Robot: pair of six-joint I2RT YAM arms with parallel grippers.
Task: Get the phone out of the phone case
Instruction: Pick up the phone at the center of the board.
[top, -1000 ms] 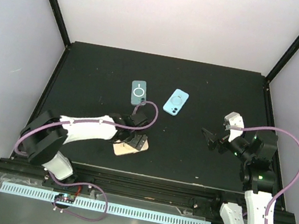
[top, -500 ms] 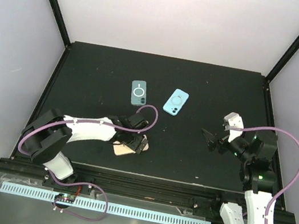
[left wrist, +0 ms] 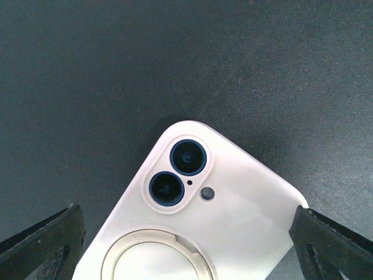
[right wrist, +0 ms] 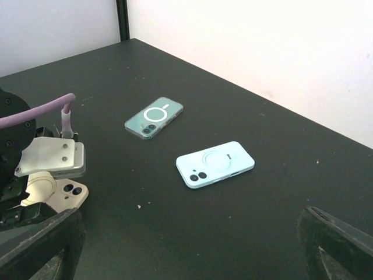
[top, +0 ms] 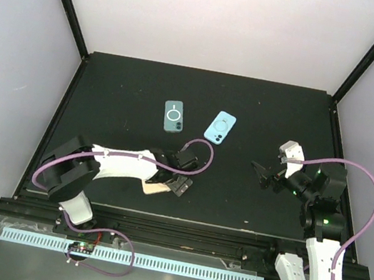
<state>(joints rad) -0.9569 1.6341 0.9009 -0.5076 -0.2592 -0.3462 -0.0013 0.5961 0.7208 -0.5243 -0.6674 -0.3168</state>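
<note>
The cream phone (left wrist: 198, 227) lies flat on the counter (left wrist: 175, 58), back up and in its case. It sits between the left jaws. The two lenses and the ring on the case face upward, and the camera end points away from the wrist. The phone is skewed across the gap. One corner is just beside the right-hand tip; contact there cannot be confirmed. The other tip stands clear of the phone.

The left jaws are fully spread and grip nothing. In the top view, the left arm (top: 121, 163) covers part of the cream phone (top: 154, 188).

The teal phone (top: 173, 116) and the blue phone (top: 220, 128) lie back up beyond the left jaws, apart from each other.

The right jaws are also fully spread and hold nothing. The teal and blue phones lie ahead of them, with the blue phone (right wrist: 215, 163) the closest. The cream phone (right wrist: 58, 195) is to their left.
</note>
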